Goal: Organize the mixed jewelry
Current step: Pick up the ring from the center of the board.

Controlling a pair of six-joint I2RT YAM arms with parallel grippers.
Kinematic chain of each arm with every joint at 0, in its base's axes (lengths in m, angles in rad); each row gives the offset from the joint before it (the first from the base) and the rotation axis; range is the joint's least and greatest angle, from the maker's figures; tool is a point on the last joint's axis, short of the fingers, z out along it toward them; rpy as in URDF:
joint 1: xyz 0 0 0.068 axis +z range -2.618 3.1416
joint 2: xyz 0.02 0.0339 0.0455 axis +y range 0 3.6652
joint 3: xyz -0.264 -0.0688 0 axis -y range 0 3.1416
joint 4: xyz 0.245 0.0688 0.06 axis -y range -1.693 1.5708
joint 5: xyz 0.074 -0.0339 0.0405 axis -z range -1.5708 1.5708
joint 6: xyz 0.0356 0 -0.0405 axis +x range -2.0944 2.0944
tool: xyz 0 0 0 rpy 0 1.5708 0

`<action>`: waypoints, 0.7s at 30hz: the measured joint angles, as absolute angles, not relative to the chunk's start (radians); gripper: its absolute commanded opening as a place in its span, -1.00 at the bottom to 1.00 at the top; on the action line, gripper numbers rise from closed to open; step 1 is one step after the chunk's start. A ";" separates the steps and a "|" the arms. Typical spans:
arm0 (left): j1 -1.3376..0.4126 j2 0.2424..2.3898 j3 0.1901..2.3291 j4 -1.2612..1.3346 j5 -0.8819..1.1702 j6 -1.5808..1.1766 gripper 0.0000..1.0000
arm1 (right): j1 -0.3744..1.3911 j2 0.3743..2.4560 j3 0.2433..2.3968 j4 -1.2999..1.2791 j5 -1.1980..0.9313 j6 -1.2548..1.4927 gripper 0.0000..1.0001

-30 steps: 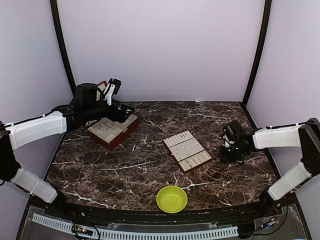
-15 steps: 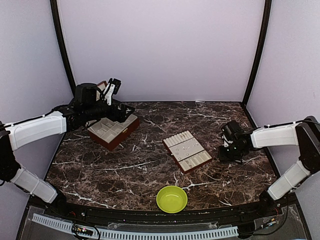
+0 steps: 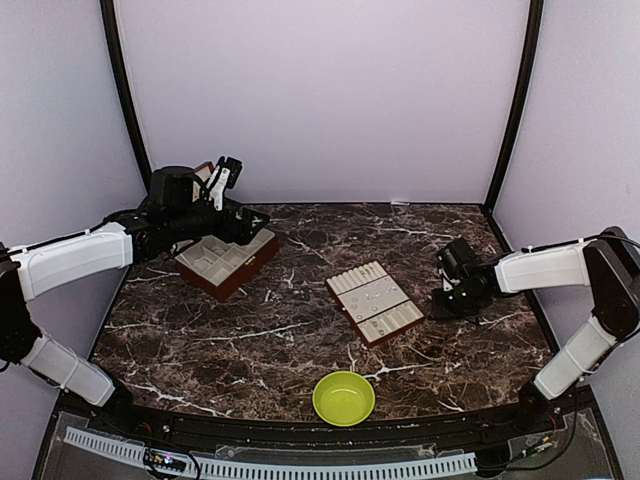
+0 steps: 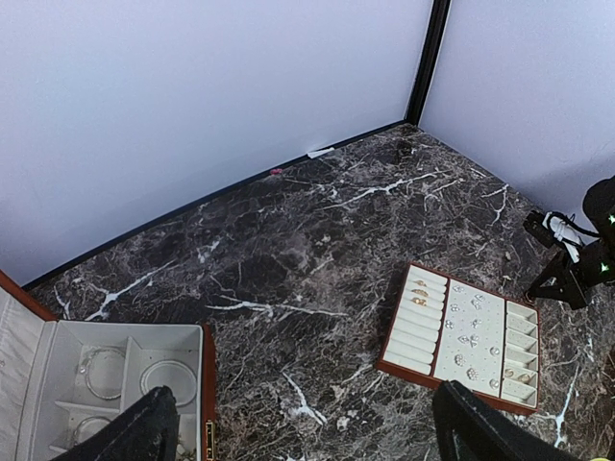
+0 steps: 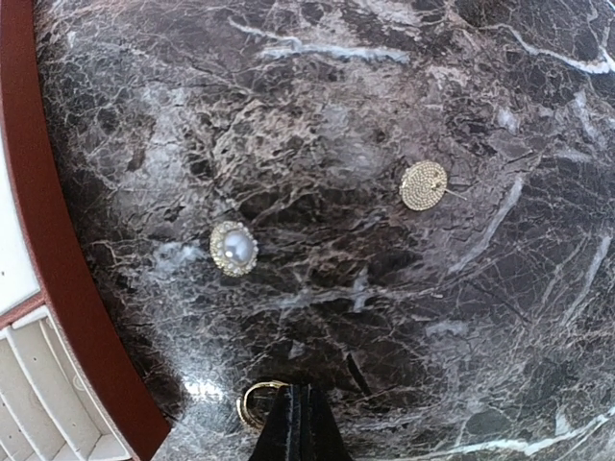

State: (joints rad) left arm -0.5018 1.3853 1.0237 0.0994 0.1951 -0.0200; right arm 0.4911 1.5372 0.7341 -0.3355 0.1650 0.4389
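Observation:
Loose jewelry lies on the marble beside the tray in the right wrist view: a pearl earring, a gold disc earring and a small gold ring. My right gripper points down at the table, shut on the ring's right edge; from above the right gripper stands just right of the tray. My left gripper hovers open and holds nothing, over the right side of the hinged box. Thin silvery hoops lie in the box's cream compartments. Small pale earrings and gold rings sit on the tray.
A lime-green bowl stands at the near middle of the table. The red-brown box is open at the back left with its lid raised. The tray's red-brown edge runs close to the left of my right fingertips. Walls enclose the table.
My right gripper has closed fully, and its arm has edged slightly left toward the tray. The left arm and gripper have not moved.

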 measured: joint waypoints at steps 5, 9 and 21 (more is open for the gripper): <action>-0.502 1.385 1.024 0.099 0.195 -0.022 0.80 | 0.491 1.534 0.734 -0.336 0.165 0.451 -1.00; -0.502 1.385 1.019 0.102 0.194 -0.031 0.68 | 0.491 1.514 0.732 -0.336 0.162 0.459 -1.00; -0.652 1.410 1.013 0.136 0.079 -0.067 0.67 | 0.491 1.331 0.643 -0.227 0.172 0.464 -1.00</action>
